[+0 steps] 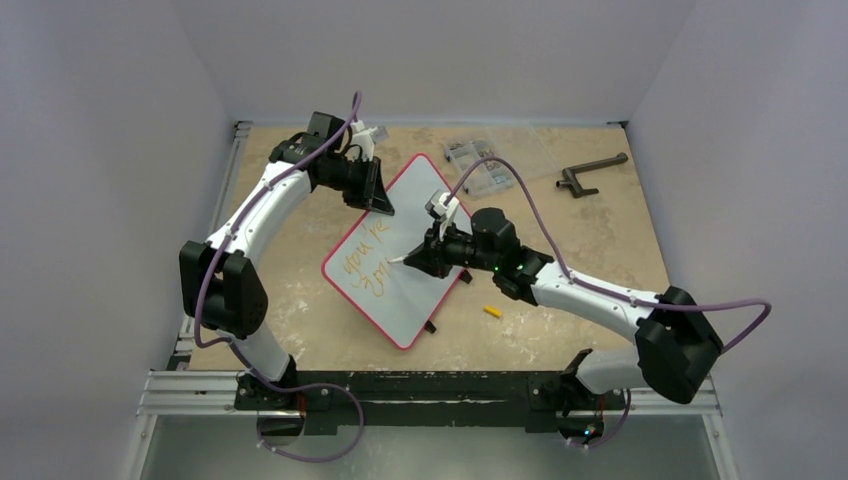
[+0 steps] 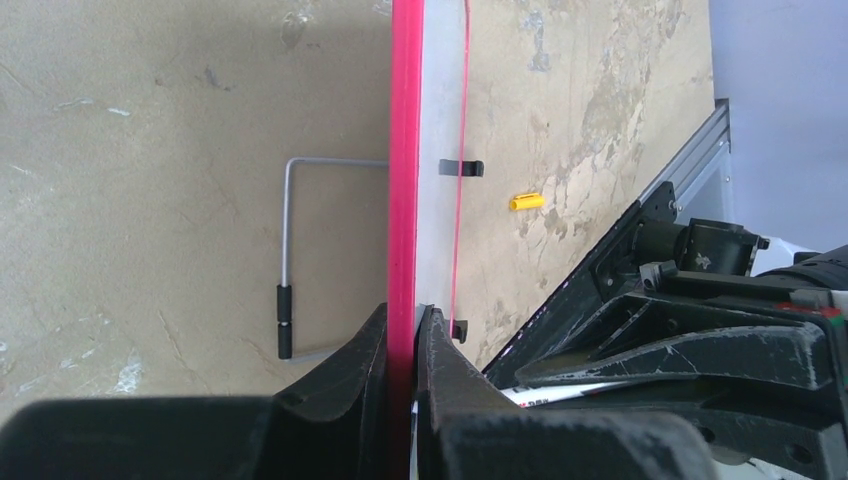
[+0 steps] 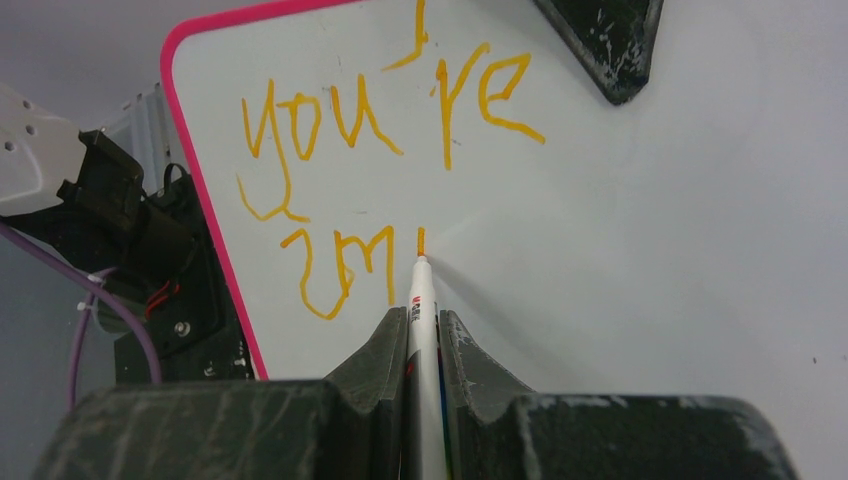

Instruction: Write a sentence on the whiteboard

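The worktop (image 1: 600, 250) carries the whiteboard (image 1: 415, 300), set diagonally at its centre between the two arms, with the red rim visible all round. The sentence (image 3: 350, 120) occupies the board's left portion only. One line reads "you're". Beneath it a second line has a few orange characters (the reading is uncertain, possibly "am") and one short fresh stroke. The rest of the white surface, to the right of and below the writing, is blank. Judged from this, the task is under way but incomplete: the first word is done, the second line is barely begun, and the remaining words have yet to be written. The left jaws are closed narrow on the board's red rim at its far edge and pinch it from both faces, which steadies the board. The right jaws are closed on the marker (image 3: 421, 300), which runs out between them, its tip touching the board at the foot of the newest stroke. A small yellow cap (image 1: 492, 311) lies on the worktop just beside the board's near right edge, apart from both arms.
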{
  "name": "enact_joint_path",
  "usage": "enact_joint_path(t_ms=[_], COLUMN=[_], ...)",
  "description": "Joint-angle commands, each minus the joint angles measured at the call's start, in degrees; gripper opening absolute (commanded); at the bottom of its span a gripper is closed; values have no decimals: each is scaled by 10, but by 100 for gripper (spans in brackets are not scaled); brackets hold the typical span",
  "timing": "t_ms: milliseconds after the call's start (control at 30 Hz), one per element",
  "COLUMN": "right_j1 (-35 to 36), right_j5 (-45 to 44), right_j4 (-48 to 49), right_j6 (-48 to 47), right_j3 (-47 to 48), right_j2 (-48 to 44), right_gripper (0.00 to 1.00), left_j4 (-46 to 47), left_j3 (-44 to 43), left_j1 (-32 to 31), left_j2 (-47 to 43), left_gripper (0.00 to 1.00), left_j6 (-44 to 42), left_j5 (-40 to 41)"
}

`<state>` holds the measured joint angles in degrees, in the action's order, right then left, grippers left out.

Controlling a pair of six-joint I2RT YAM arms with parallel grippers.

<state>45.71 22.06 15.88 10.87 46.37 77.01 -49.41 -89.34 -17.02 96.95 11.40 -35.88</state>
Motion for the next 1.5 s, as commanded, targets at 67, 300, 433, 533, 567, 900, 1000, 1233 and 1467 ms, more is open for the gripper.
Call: enact_joint_path(t_ms=[67,300,433,533,567,900,1000,1233,1467], right_j1=[-1,4,4,4,4,4,4,4,4], right_j5=[-7,-3,2,12,15,25,-1,-17,-37], right_j4=[-26,-31,-41,-48,-51,-25,-14,-3,8], right_j6=[6,22,18,15,13,22,29,30,33], right_j3=[-47,-73,-54,-32,-23,34,42,50,50], right_j2=[-14,-25,-31,-41,-45,-50,-38,-4,4], right_gripper=[0,0,0,0,0,0,0,0,0], left_j4=[-12,-12,-12,-13,-13,-13,-13,-13,-13], left_j3=[0,1,1,2,1,1,2,2,1], left_j1=[2,2,2,2,2,2,2,2,3], left_j2=[-15,-15,-16,-17,-17,-17,-18,-17,-17], left_gripper=[0,0,0,0,0,0,0,0,0], left_j6=[-24,-23,-23,-23,-24,-24,-24,-24,-24], left_j5=[94,93,93,95,95,94,95,93,93])
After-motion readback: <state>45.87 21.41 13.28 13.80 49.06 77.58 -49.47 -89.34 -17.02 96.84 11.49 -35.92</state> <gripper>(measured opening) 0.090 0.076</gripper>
